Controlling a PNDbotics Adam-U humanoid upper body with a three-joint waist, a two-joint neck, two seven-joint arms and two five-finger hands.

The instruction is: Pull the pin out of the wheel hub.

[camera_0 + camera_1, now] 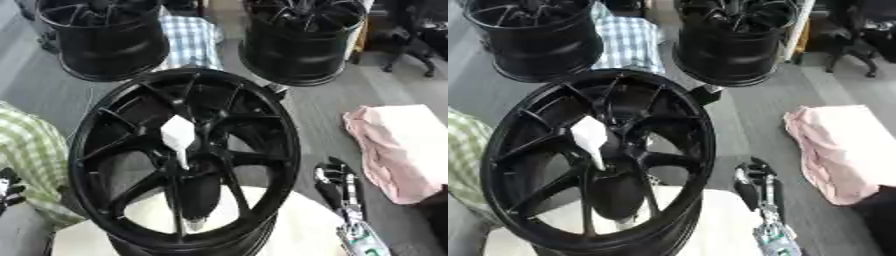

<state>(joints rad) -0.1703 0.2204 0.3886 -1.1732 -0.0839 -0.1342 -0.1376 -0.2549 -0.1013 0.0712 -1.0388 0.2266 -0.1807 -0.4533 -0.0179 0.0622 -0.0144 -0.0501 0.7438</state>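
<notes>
A black wheel hub [262, 125] with several spokes lies face up on a white round stand [297, 230] in the middle. A white pin [178, 135] with a broad flat head stands just in front of the hub's centre bore, its thin shaft pointing down. My right hand [335, 182] shows at the lower right beside the rim, fingers up and relaxed, open and apart from the pin. A small part of my left hand [7, 189] shows at the left edge, well clear of the hub; its fingers are hidden.
Two more black wheels [105, 40] [302, 42] stand at the back with a blue checked cloth [194, 37] between them. A pink cloth [402, 145] lies on the grey floor to the right. A green checked cloth [31, 150] lies to the left.
</notes>
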